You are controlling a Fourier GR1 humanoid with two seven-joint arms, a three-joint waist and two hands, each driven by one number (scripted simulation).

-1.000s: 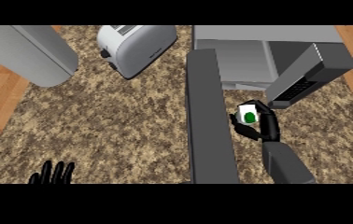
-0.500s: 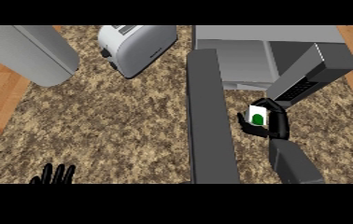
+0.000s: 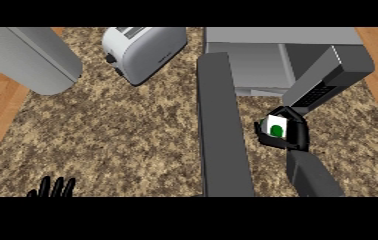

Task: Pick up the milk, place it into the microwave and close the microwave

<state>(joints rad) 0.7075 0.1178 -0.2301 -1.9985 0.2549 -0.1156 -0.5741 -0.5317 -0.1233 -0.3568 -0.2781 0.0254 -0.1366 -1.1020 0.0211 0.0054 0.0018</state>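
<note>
Just right of the microwave door (image 3: 221, 134), the right hand (image 3: 294, 136) grips the milk (image 3: 276, 127); the left hand (image 3: 55, 188) lies slack, bottom-left.

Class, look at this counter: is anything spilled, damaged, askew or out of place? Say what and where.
Nothing looks spilled or broken. The toaster, back left, sits askew to the microwave. The microwave's door stands wide open, as the task needs. The right hand holds the milk carton tilted.

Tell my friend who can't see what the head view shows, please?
The robot's right hand holds a milk carton near the open microwave. A toaster stands at the back; the left hand rests open at bottom left.
</note>
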